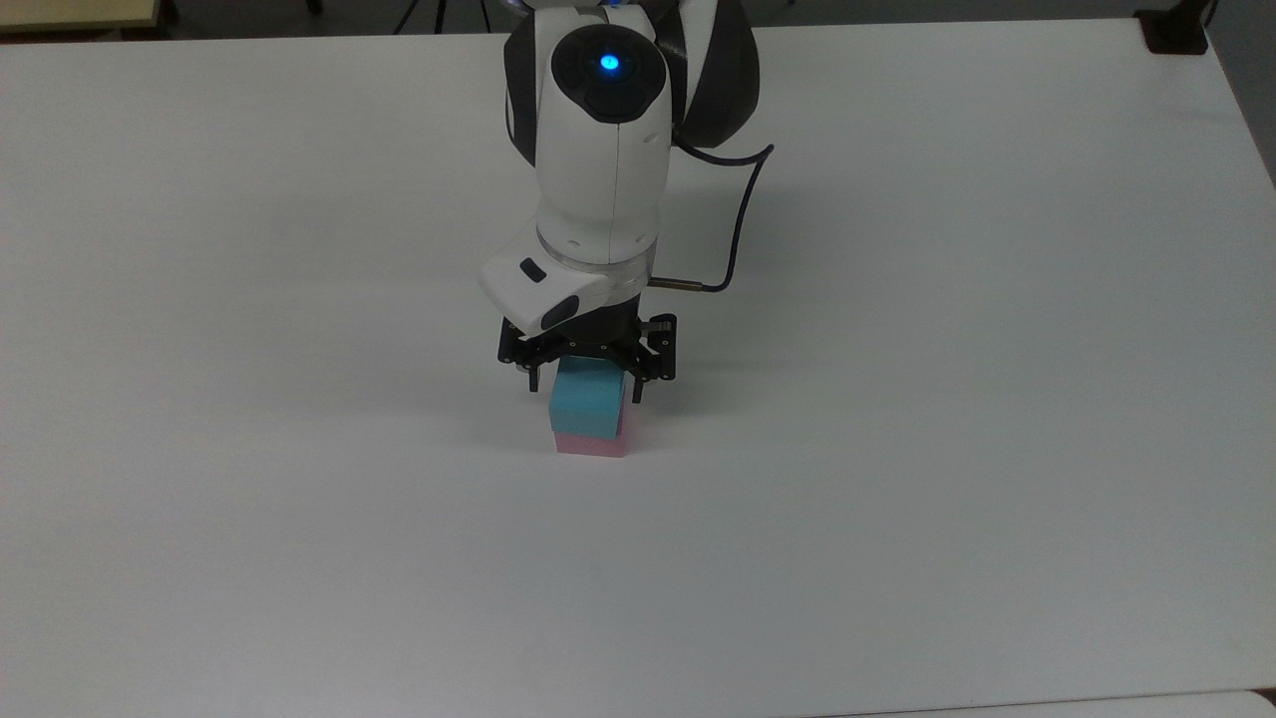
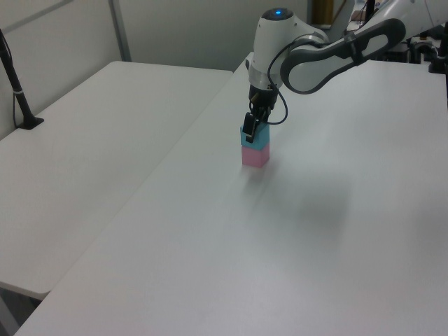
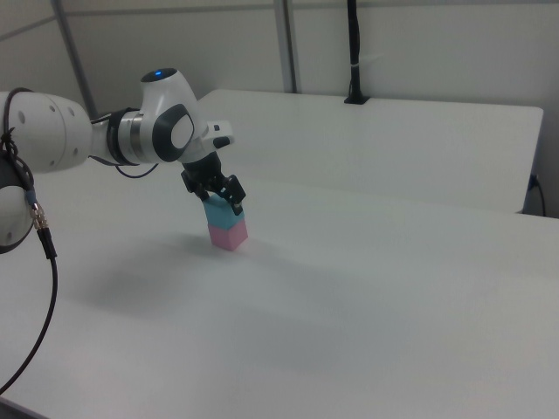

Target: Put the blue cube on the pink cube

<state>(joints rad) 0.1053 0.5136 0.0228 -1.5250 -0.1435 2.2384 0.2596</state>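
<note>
A: What is the arm doing?

B: The white arm is reaching down over a white table point(image 1: 897, 299), and its gripper point(image 1: 588, 384) is open around the blue cube point(image 1: 588, 409), one black finger beside each of two opposite side faces. The blue cube is sitting on top of the pink cube point(image 1: 591, 445), near the table's middle.

A: Are the two cubes lining up?

B: Nearly. In the top view the blue cube is hanging a touch toward the top view's left, with a sliver of pink showing along the right edge. In the left view point(image 2: 255, 135) and the right view point(image 3: 221, 212) the stack is looking square. Blue is resting on pink.

A: How would the blue cube handle?

B: I am judging it as light and stiff, with matte, plain faces (likely foam or painted wood) that are giving the fingers good friction. Flat opposite sides are the natural hold, as it was being held a moment ago. Being so light, it could shift or tip if the fingers drag on release, so opening straight apart and lifting vertically looks wise.
</note>
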